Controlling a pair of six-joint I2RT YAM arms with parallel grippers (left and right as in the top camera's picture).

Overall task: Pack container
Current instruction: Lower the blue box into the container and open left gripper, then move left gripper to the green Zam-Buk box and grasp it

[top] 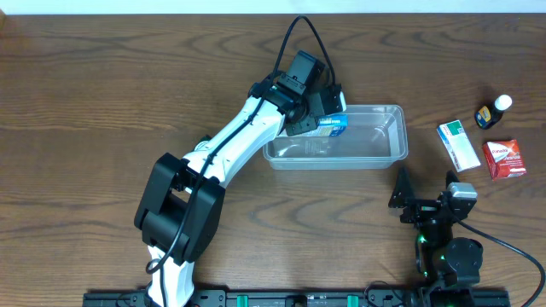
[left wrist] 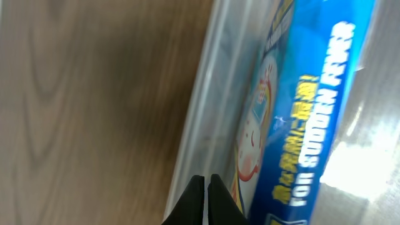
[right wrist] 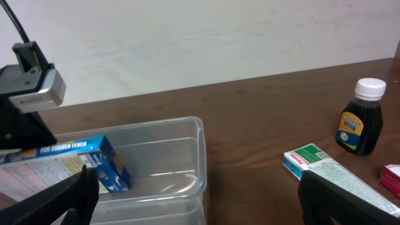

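Observation:
The clear plastic container (top: 375, 141) stands right of the table's middle and also shows in the right wrist view (right wrist: 181, 156). A blue carton (top: 333, 124) lies tilted in its left end and shows in the left wrist view (left wrist: 306, 125) and the right wrist view (right wrist: 75, 164). My left gripper (top: 314, 116) is over the container's left end. Its fingers (left wrist: 205, 199) are shut with nothing between them, by the container's wall (left wrist: 206, 94) and just beside the carton. My right gripper (top: 401, 198) is open and empty near the front edge, with its fingertips wide apart (right wrist: 200, 203).
A green-and-white box (top: 458, 146) (right wrist: 325, 169), a red box (top: 503, 159) (right wrist: 392, 178) and a dark bottle with a white cap (top: 493, 112) (right wrist: 360, 122) stand on the table right of the container. A pale wall rises behind the table.

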